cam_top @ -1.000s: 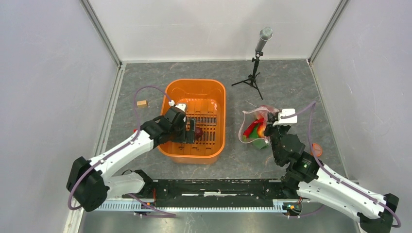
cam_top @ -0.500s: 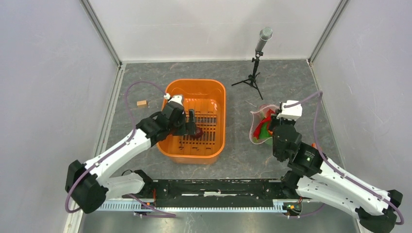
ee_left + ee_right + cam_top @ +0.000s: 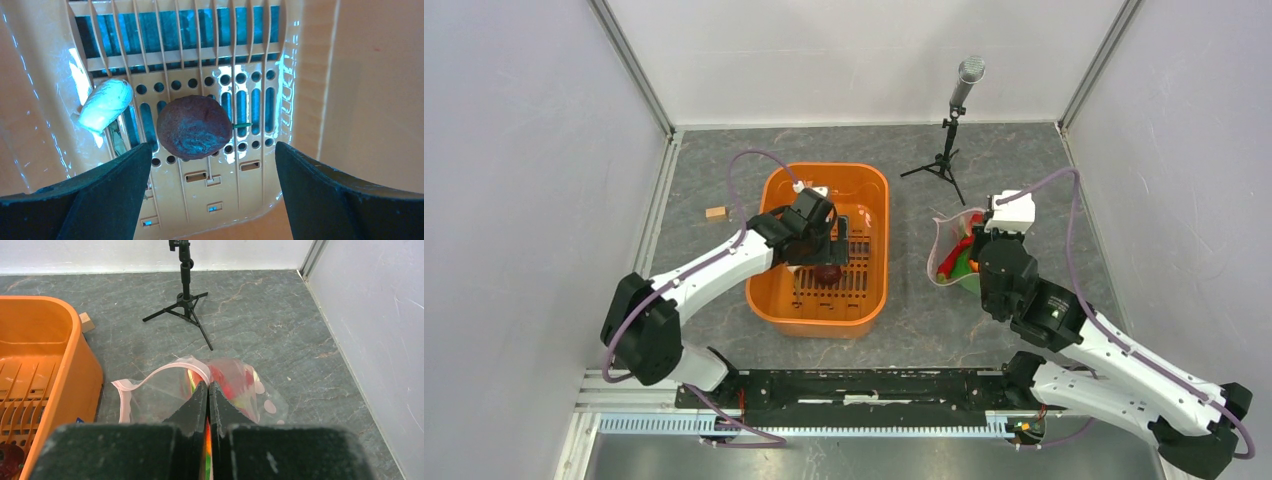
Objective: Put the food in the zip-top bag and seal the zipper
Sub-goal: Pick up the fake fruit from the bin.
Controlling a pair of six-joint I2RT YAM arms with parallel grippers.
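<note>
Left gripper (image 3: 212, 150) hangs wide open inside the tub (image 3: 370, 100) — the dark piece (image 3: 194, 127) sits on the slotted floor just ahead, between its fingers, untouched. Right gripper (image 3: 207, 385) is pinched shut on the bag (image 3: 150, 395) rim — food (image 3: 227, 380) inside.

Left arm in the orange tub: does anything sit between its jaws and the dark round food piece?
Nothing visible does. The left gripper has its jaws open on either side of the dark round piece, which lies on the slotted floor of the orange tub. A small white piece lies off to one side, apart from it.
</note>
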